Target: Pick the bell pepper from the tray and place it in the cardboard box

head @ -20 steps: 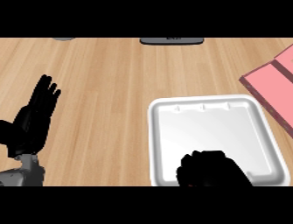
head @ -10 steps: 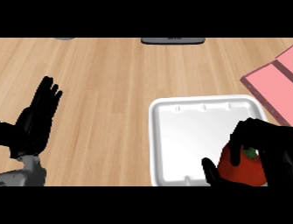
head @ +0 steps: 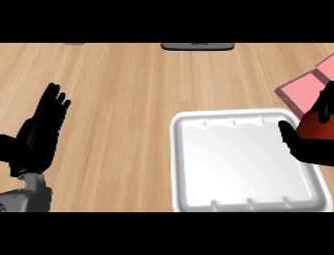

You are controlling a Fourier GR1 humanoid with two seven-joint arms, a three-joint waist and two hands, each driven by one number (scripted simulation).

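The red bell pepper (head: pixel 328 128) sat in the right robot hand (head: pixel 320 152), fingers and thumb curled round it, over the white tray's (head: pixel 236 164) right rim and just beside the pink cardboard box (head: pixel 300 94). With part of that hand past the view's edge, the hold was hard to judge. The round pepper might slip free, or strike the box's near wall if carried low. The left robot hand (head: pixel 41 132) rested spread over the tabletop (head: pixel 125 84).

My right hand (head: pixel 320 152) has carried the bell pepper (head: pixel 324 127) up from the tray's (head: pixel 228 164) near right corner to its far right rim. It now sits just beside the box (head: pixel 298 92).
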